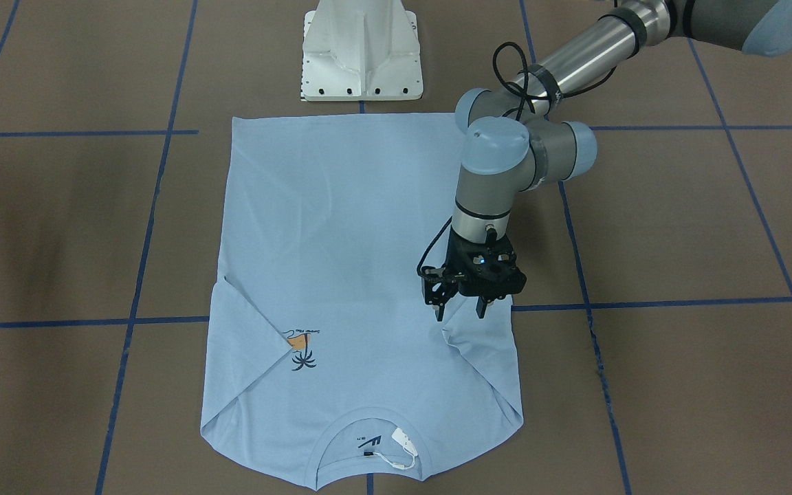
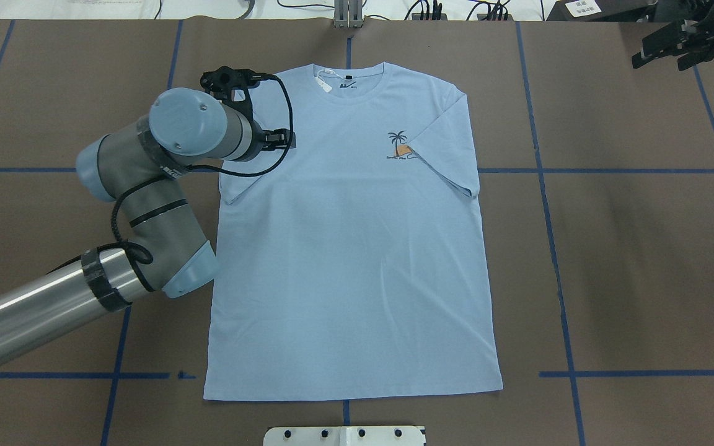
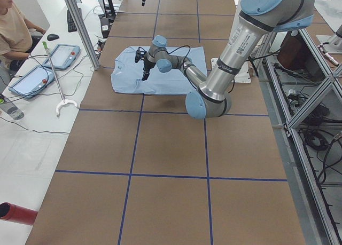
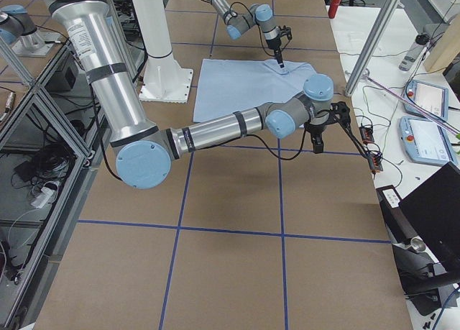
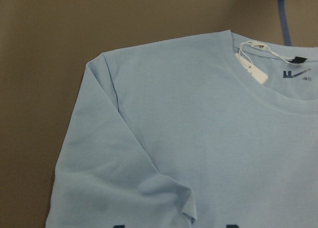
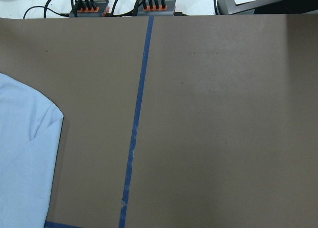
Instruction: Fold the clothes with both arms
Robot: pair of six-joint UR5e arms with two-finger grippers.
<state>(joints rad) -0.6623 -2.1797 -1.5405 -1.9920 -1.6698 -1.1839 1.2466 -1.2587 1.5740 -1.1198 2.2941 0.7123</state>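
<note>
The light blue T-shirt lies flat on the brown table, collar towards the operators' side and both sleeves folded inward. Its palm print and white neck tag show. My left gripper hangs open just above the folded sleeve on its side, holding nothing. In the left wrist view that sleeve fold and the collar fill the frame. My right gripper is off the shirt, over bare table at the far right corner. Its fingers look apart and empty.
The white pedestal base stands at the shirt's hem end. Blue tape lines cross the table. Cable plugs line the far edge. A person sits at a side desk with tablets.
</note>
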